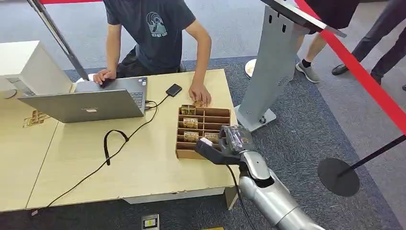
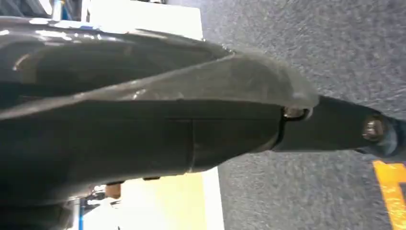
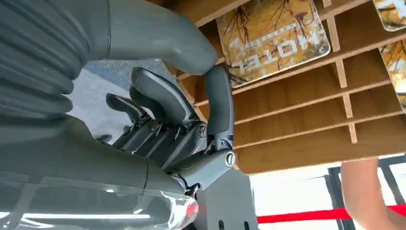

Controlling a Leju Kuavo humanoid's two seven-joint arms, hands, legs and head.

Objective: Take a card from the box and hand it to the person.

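- Two light wood tables [image 1: 143, 158] pushed together; the left one is cut off by the frame edge.
- One person [image 1: 153, 33] sits behind the table, head out of frame. One of their hands [image 1: 200, 93] rests on the tabletop just behind the box, the other is at the laptop.
- One grey laptop [image 1: 91, 103], lid open, with its back to the robot. A black cable [image 1: 115, 143] loops across the table.
- One brown slotted box [image 1: 203, 129] near the table's right edge, with two columns of compartments.
- Cards [image 1: 190, 122]: four visible in the head view, three of them in the left column. In the right wrist view one card [image 3: 273, 36] is clear: yellow-brown tree print, lettering reading "MOTEL", standing upright in its slot.
- Right hand [image 1: 218, 146] at the near right corner of the box. Thumb and a dark finger [image 3: 218, 103] meet tip to tip beside the card, nothing seen between them, other fingers curled in.
- Left hand: wrist view blocked by dark robot parts, state can't be told.
- One small black device [image 1: 174, 90] on the table near the person's hand.
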